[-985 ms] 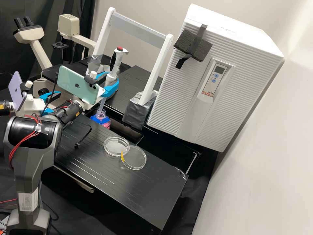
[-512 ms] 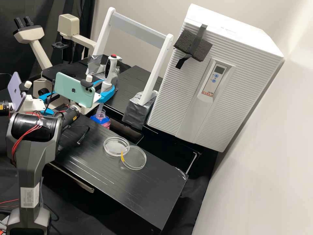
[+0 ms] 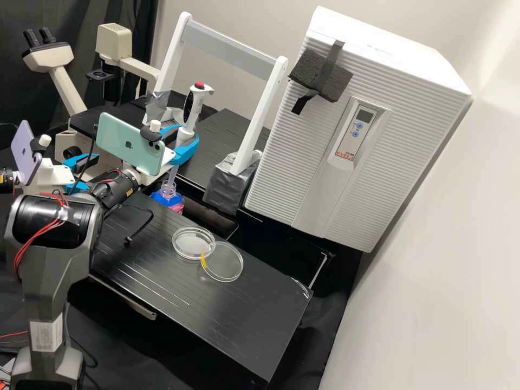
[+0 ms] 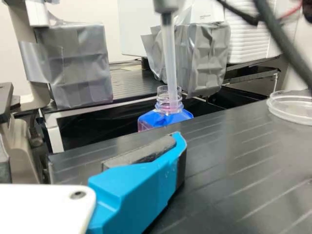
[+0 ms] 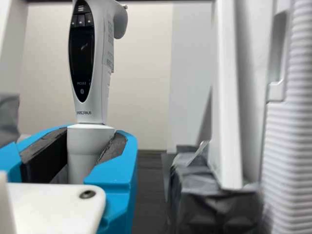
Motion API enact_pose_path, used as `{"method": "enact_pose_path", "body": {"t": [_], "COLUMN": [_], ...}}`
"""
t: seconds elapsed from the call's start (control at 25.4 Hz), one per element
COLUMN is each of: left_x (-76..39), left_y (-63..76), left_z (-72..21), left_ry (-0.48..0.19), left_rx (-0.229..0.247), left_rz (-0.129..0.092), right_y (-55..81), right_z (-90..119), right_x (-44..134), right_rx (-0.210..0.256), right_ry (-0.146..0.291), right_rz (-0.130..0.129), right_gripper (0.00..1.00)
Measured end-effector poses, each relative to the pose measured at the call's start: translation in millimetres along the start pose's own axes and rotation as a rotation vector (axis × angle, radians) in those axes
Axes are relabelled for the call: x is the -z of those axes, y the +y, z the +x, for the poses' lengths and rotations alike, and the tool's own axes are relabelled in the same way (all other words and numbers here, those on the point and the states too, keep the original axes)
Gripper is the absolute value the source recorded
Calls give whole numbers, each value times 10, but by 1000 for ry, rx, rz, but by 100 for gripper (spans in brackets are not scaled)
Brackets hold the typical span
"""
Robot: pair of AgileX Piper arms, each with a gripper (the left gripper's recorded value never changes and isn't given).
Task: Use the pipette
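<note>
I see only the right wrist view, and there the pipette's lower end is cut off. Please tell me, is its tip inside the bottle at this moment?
Observer: Yes. In the left wrist view the pipette has its tip down in the open neck of the bottle.
Operator: Is there liquid in the bottle?
Observer: Yes, pink liquid. The very end of the tip is hidden in the neck.
Operator: Where are the dishes?
Observer: In the high view the farther dish and the nearer dish lie on the black bench, with their rims meeting.
</note>
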Motion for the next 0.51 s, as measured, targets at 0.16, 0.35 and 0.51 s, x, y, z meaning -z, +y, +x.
{"method": "enact_pose_path", "body": {"t": [0.16,0.35,0.51], "left_x": [-55,-143,-191], "left_y": [-24,-78,-102], "left_z": [-81,-159,-185], "left_ry": [-19,-54,-74], "left_rx": [9,14,12], "left_rz": [-8,-19,-21], "right_y": [189,415,639], "right_z": [-4,-40,-82], "right_x": [78,167,222], "right_rx": [-49,-102,-162], "right_ry": [21,49,71], "right_rz": [32,85,133], "right_gripper": [0,0,0]}}
